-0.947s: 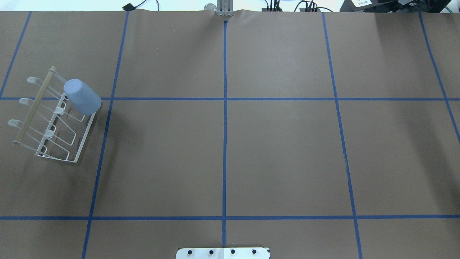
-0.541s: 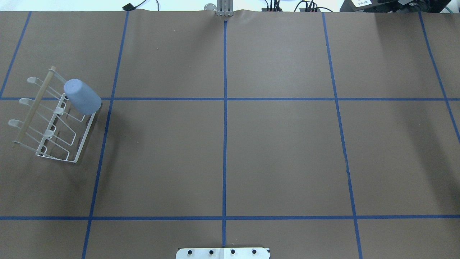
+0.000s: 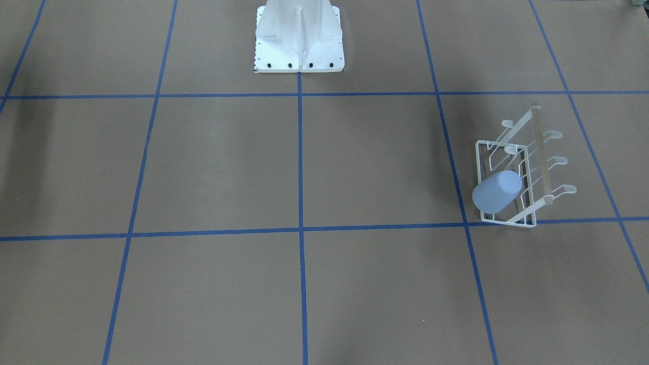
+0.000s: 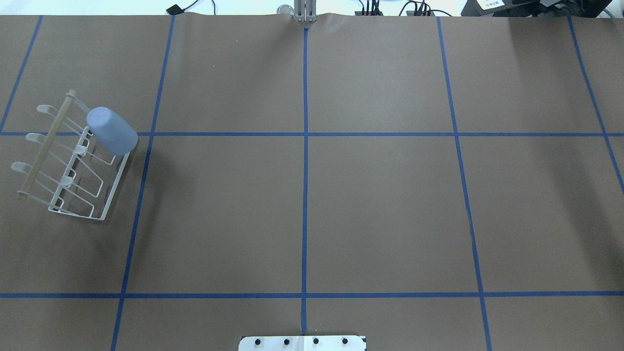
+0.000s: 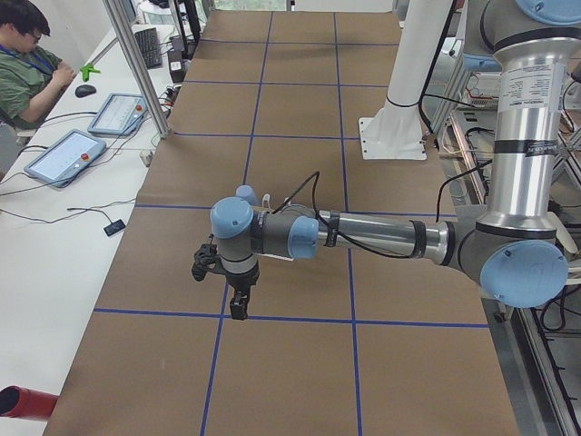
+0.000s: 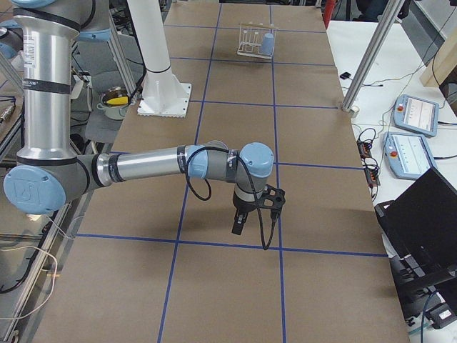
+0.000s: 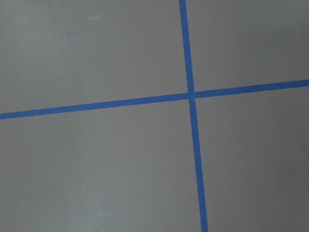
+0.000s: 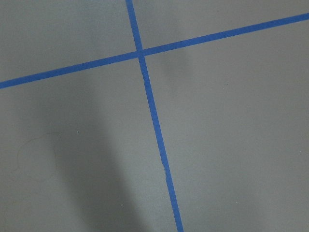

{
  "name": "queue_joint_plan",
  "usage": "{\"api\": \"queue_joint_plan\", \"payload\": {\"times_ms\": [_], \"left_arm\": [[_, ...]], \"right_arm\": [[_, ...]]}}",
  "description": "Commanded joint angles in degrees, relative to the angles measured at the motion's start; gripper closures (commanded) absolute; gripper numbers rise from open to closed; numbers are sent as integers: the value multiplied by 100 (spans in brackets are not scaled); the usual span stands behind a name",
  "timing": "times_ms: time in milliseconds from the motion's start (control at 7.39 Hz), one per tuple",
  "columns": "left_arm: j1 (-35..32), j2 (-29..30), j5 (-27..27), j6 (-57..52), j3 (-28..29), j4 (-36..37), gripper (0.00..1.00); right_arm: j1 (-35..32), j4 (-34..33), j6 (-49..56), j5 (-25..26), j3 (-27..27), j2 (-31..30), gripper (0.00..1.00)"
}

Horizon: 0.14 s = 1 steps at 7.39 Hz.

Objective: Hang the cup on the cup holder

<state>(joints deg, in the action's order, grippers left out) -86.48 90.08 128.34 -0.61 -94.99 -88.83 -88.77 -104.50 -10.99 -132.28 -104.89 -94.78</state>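
**Station status**

The cup (image 4: 112,130) sits inverted and tilted over a prong at the 1 o'clock corner of the cup holder (image 4: 77,152), near the surface's (image 4: 380,204) 9 o'clock edge. Whether the left fingers (image 5: 238,307) and right fingers (image 6: 237,223) are spread or pressed together cannot be told.

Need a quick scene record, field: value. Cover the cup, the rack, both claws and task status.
cup: pale blue-grey tapered plastic tumbler, upturned and tilted on the rack, at its end farthest from the robot
rack: white wire cup holder with wooden rod, on the robot's left side; five prongs bare
left claw: above the brown paper table top, apart from the rack; open or shut cannot be told
right claw: far from the rack; state cannot be told
status: cup looks hung, nothing grips it
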Motion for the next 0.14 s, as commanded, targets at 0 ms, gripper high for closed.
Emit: {"api": "queue_joint_plan", "payload": {"times_ms": [0], "left_arm": [[0,0,25,0,15,-3,2]], "right_arm": [[0,9,9,9,-14,3,0]]}}
